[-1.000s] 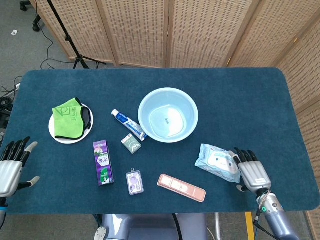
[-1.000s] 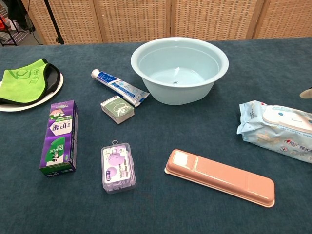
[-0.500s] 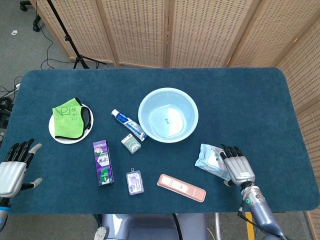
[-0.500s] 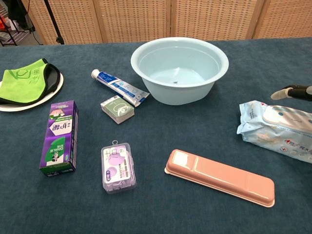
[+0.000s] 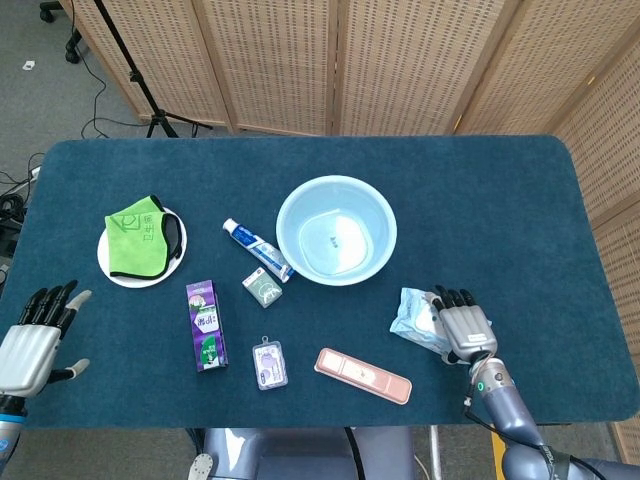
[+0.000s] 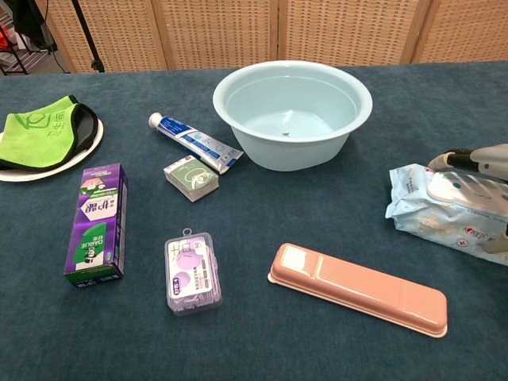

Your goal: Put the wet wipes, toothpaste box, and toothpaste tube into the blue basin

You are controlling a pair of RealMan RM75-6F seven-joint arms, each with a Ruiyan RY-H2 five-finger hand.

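Note:
The light blue basin point(image 5: 284, 228) point(image 6: 295, 154) stands mid-table with nothing in it. Left of it lies the white and blue toothpaste tube point(image 5: 257, 250) point(image 6: 194, 141). The purple toothpaste box point(image 5: 204, 325) point(image 6: 99, 222) lies flat further left, near the front. At the front right is the pale blue wet wipes pack point(image 5: 411, 315) point(image 6: 440, 208). My right hand point(image 5: 462, 328) point(image 6: 486, 159) is spread over the pack's right part, its fingers apart and not closed on it. Over the front left corner, my left hand point(image 5: 32, 340) hangs open and holds nothing.
A green cloth point(image 5: 140, 238) lies on a white plate point(image 5: 110, 270) at the left. A small green box point(image 5: 263, 289), a purple clear case point(image 5: 269, 363) and a long pink case point(image 5: 362, 375) lie near the front. Wicker screens stand behind the table.
My right hand has slid left from the table's right side onto the wet wipes pack. My left hand has shifted slightly right and down. The objects have not moved.

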